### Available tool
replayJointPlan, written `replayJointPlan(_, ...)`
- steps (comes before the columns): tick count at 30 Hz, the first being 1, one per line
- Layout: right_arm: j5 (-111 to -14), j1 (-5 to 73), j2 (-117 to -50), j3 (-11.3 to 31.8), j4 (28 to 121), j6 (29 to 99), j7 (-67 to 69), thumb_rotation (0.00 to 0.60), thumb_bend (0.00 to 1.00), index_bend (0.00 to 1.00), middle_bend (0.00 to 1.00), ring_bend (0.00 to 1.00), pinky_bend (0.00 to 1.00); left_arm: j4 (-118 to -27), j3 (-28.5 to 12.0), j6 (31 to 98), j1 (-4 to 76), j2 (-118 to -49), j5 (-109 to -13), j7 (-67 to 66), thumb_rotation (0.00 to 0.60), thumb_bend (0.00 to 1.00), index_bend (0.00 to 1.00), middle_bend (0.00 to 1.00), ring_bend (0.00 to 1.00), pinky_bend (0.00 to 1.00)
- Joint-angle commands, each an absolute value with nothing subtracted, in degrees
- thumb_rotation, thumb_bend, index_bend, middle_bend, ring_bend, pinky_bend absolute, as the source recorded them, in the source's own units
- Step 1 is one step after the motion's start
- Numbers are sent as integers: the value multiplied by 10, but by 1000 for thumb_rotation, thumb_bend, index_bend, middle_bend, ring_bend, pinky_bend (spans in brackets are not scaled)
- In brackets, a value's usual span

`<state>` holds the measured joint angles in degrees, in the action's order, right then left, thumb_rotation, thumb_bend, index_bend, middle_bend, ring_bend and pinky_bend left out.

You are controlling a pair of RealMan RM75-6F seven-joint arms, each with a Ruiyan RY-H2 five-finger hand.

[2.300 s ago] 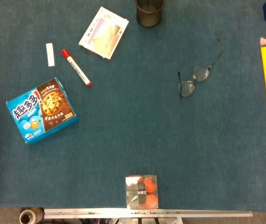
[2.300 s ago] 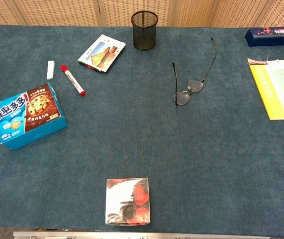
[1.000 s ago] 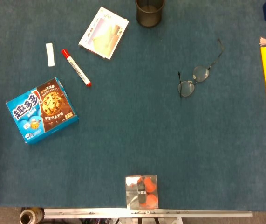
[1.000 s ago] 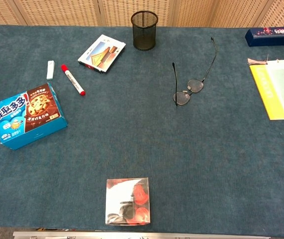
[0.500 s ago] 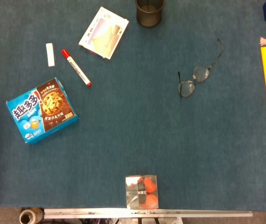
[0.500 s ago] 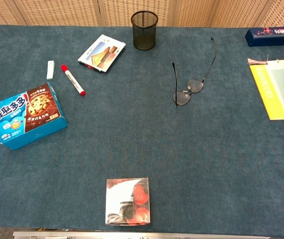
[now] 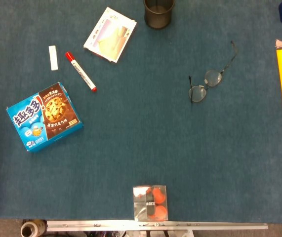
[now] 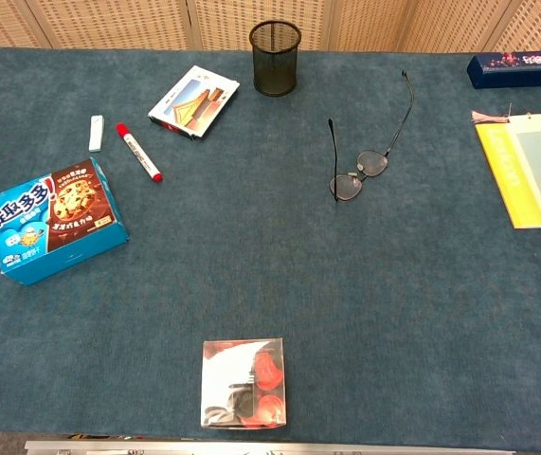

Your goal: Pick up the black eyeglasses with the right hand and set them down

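One pair of black eyeglasses (image 8: 362, 152), one black mesh pen cup (image 8: 275, 57), one red-capped marker (image 8: 138, 152), one small white eraser (image 8: 96, 133), one blue cookie box (image 8: 52, 219), one picture card pack (image 8: 194, 100), one clear box of orange pieces (image 8: 243, 382), one yellow booklet (image 8: 524, 169) and one dark blue case (image 8: 518, 68) lie on the one desk (image 8: 422, 303)

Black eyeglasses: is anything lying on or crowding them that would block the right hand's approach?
Nothing visible does. The black eyeglasses lie open on bare table cloth, apart from the mesh pen cup and the yellow booklet. The right hand itself is not clearly in either view, so its path cannot be traced.
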<state>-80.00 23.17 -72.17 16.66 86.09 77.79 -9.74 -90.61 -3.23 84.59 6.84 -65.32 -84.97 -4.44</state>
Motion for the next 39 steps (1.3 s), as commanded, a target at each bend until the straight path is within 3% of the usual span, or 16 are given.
replayJointPlan(1, -792, 239, -727, 168, 854, 770, -101, 600, 84, 282, 580, 341, 251, -906, -32, 846, 68, -653, -850, -44, 600, 59, 429, 307, 262, 438)
replayJointPlan(39, -707, 331, -804, 179, 761, 671, -111, 600, 85, 282, 580, 341, 251, -906, -32, 846, 68, -653, -850, -44, 600, 59, 430, 307, 262, 438)
